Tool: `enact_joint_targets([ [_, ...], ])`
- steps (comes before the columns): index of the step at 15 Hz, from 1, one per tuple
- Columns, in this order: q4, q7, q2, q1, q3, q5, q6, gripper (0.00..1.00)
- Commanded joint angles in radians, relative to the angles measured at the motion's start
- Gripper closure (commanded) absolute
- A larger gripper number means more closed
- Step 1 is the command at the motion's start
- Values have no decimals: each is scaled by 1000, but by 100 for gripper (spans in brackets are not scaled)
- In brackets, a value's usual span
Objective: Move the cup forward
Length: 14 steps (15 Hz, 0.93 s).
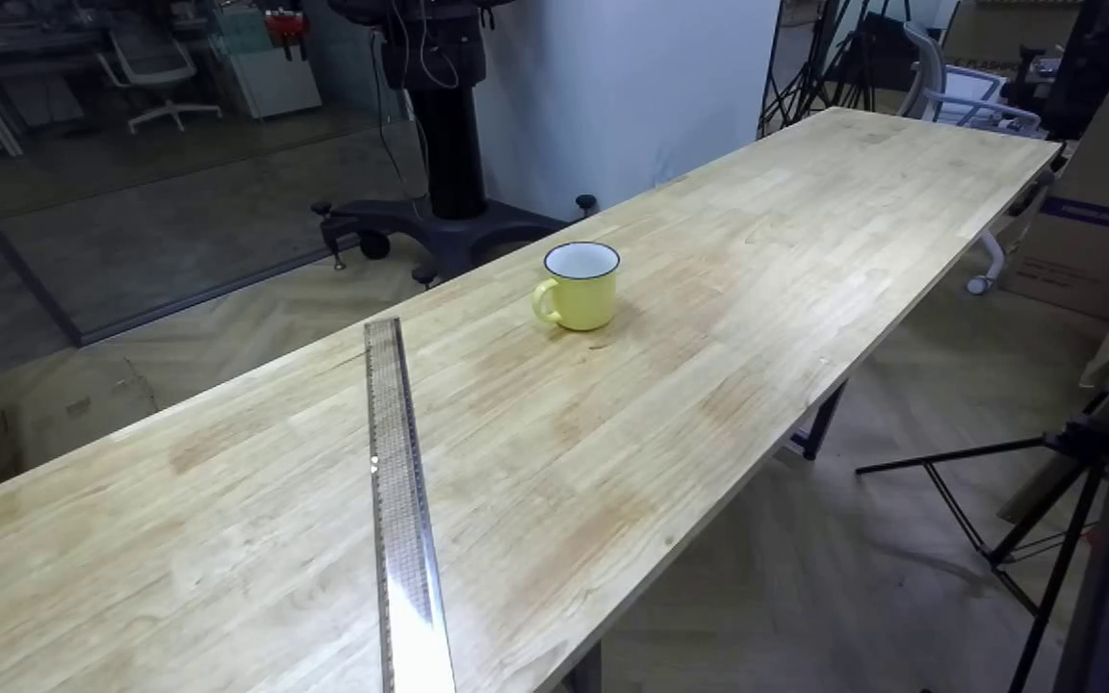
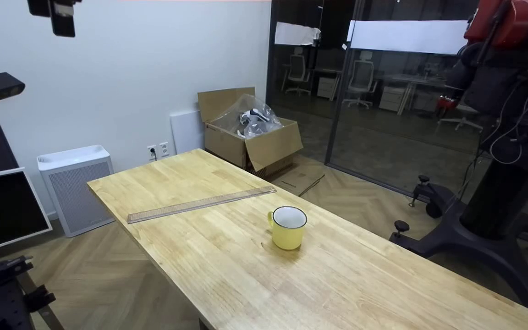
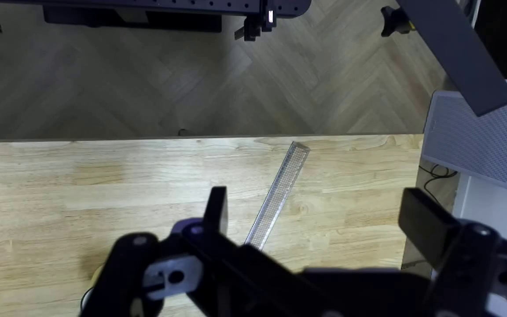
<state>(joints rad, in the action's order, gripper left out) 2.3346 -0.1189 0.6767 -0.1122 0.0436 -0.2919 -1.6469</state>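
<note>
Well, my jaws are wide apart, and they hold nothing. The yellow cup (image 1: 585,304) stands upright on the counter (image 1: 766,279), closer to one long edge than the other, and apart from the see-through ruler (image 2: 200,204). Its handle (image 2: 270,219) sticks out toward the ruler's side. The wrist view shows a bit of the cup at the bottom left, poking out past my jaws, so it is not between them. I think I must go over to it first. If I come down crooked, one tip could bump the handle or hit the top, and the cup could fall over. If I grab off to one side, it could slip out. I can't tell which way forward is. If it is toward that closer edge, pushing too far could drop it on the floor (image 2: 351,197).
</note>
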Motion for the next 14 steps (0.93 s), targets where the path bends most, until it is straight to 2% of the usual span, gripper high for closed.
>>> enact_joint_targets([
  [1, -32, 12, -58, 35, -5, -30, -50, 0],
  [8, -160, -33, -386, 115, -27, -15, -363, 0],
  [11, -228, -117, -533, 145, -13, 68, -480, 0],
  [14, -298, -205, -656, 147, -15, 184, -526, 0],
])
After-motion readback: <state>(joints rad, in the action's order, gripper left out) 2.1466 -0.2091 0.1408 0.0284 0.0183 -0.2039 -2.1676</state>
